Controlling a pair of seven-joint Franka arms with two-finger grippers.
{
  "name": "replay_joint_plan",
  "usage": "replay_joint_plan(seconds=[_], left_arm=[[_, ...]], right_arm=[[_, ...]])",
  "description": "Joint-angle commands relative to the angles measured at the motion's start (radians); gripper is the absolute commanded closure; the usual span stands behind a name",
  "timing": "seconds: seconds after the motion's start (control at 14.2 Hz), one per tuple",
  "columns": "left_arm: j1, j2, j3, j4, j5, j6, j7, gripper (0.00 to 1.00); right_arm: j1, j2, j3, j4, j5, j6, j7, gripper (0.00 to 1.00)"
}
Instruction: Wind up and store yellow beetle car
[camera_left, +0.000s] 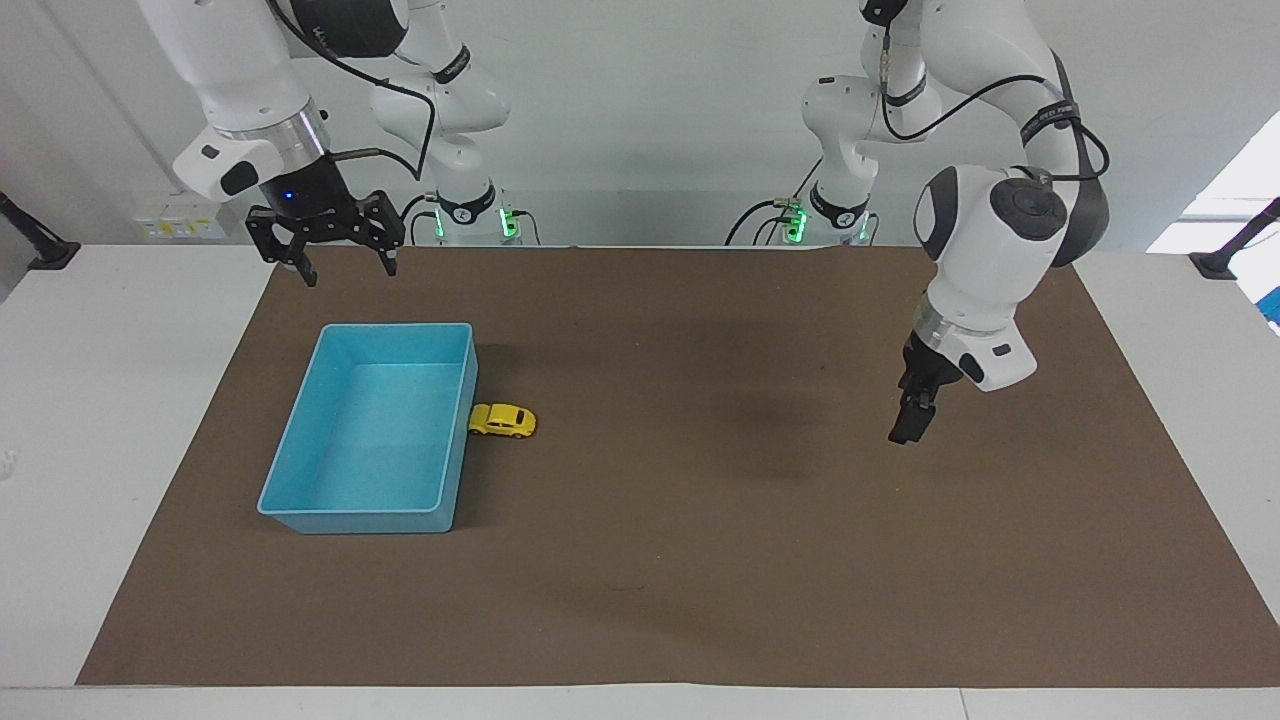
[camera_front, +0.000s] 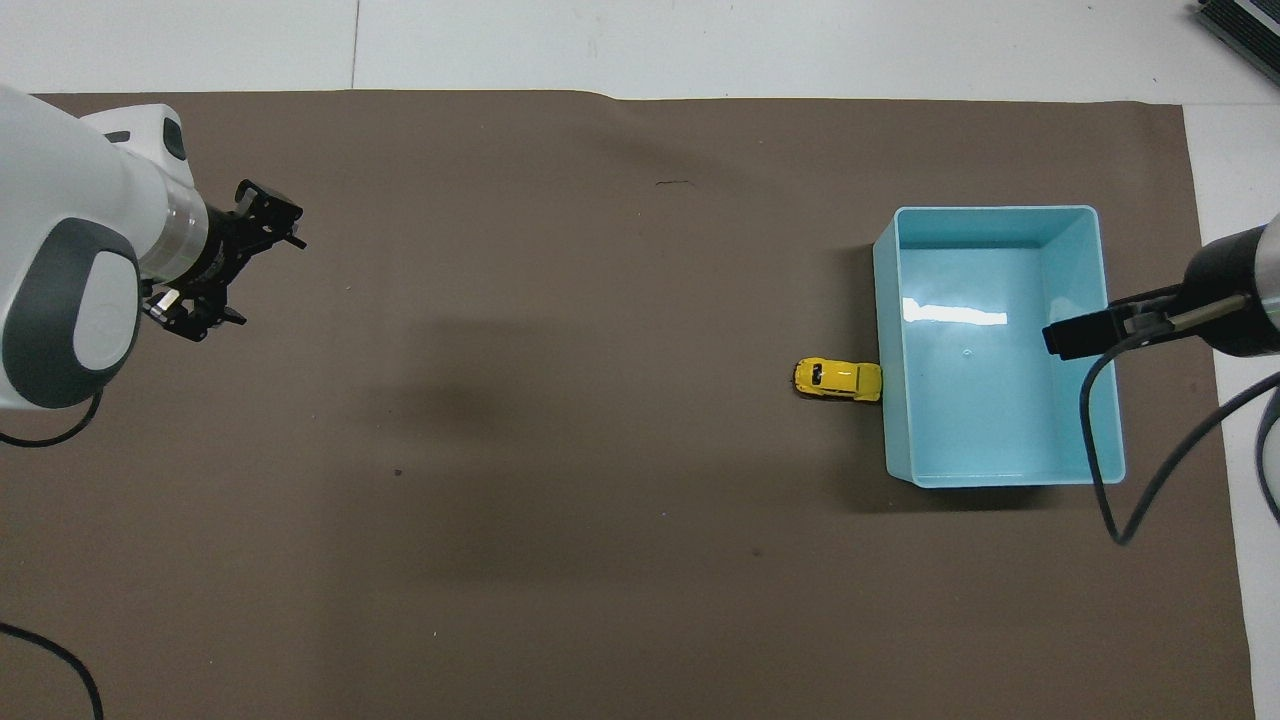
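The yellow beetle car (camera_left: 502, 421) (camera_front: 838, 379) stands on the brown mat with one end against the long wall of the blue bin (camera_left: 360, 520) (camera_front: 990, 440), on the side toward the middle of the table. The bin has nothing in it. My right gripper (camera_left: 352, 275) hangs open and holds nothing, up in the air over the mat close to the bin. My left gripper (camera_left: 905, 432) (camera_front: 258, 272) is open with nothing in it, high over bare mat toward the left arm's end of the table, well apart from the car.
The brown mat (camera_left: 650, 560) (camera_front: 600, 500) covers most of the white table (camera_left: 100, 400). A black cable and its plug (camera_front: 1085, 335) from the right arm hang over the bin in the overhead view.
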Motion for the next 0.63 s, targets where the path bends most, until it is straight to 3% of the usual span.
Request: replay_joint_plan(seconds=[0.0,0.28,0.56], left_arm=[[0.047,-0.035,-0.011,-0.016,0.014,-0.024,0.201,0.0],[0.13,-0.069,-0.011,-0.019,0.014,-0.077,0.491,0.0],[0.193,-0.107,-0.011,-0.016,0.014,-0.113,0.773,0.0]], right_arm=[[-0.009,-0.027,0.022,-0.022,0.017,0.002,-0.151,0.0],[-0.003,-0.031,0.045,-0.025,0.008,0.0,-0.419,0.0],[0.035,-0.047,0.054,-0.056,-0.002,0.003,-0.559,0.0]])
